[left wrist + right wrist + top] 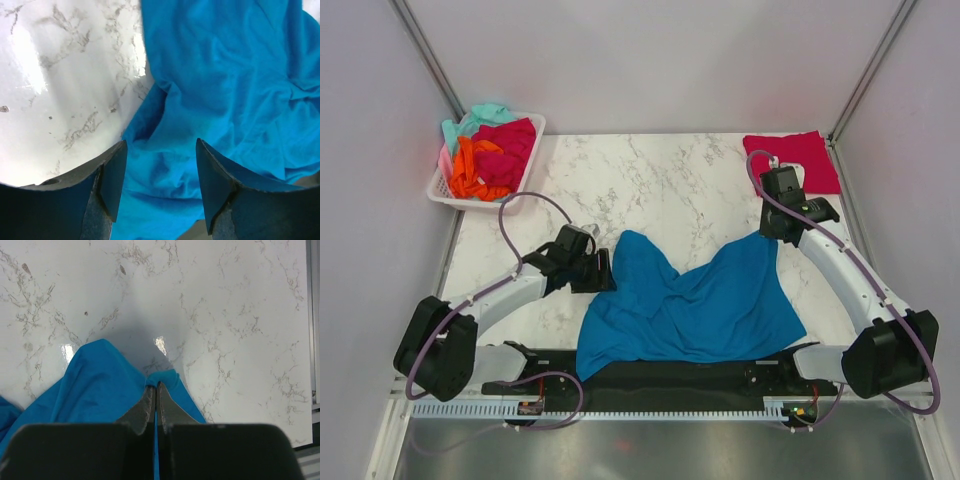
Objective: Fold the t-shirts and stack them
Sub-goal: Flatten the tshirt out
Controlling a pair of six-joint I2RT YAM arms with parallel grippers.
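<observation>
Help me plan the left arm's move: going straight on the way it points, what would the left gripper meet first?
The blue shirt: the open left gripper points onto its crumpled edge, cloth showing between its fingers. How near is unclear.

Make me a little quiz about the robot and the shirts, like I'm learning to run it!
1. True or false: the right gripper is shut on the teal-blue cloth t-shirt.
2. The folded crimson red t-shirt lies: A under the blue shirt, B at the white marble table's far right corner, C in a gripper.
3. Fill in: the left gripper is ____.
Key: 1 true; 2 B; 3 open.
</observation>
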